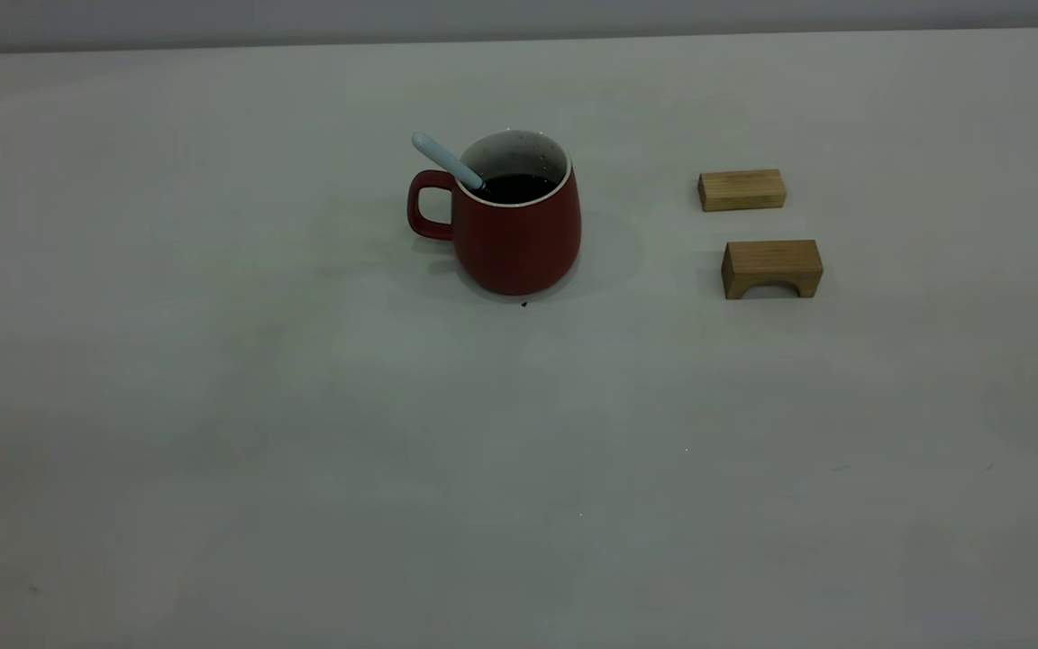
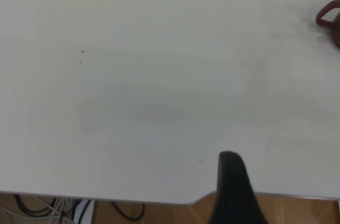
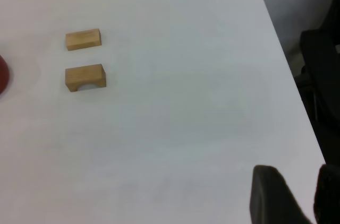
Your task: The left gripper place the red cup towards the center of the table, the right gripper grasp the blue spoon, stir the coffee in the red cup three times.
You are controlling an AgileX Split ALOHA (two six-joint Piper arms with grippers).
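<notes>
- Black tips show at the bottom of both wrist views, and that is all we see of the arms. The right gripper has two fingers with a gap between them, but it is partly closed, and I see nothing held in it. The left gripper shows only one dark finger at the bottom edge, so I cannot tell if it is open or closed.
- Neither arm shows in the exterior view, so both seem pulled back to the table edges.
- The red cup stands upright just above the middle of the exterior frame.
- Dark coffee sits inside it.
- The blue spoon leans on the white rim, its handle pointing to the upper left, over the cup's loop handle.
- I think the stirring is over, or it has not begun. To stir, the right gripper must reach the spoon's handle.
- Two wooden blocks lie well apart from the cup, at the right.
</notes>
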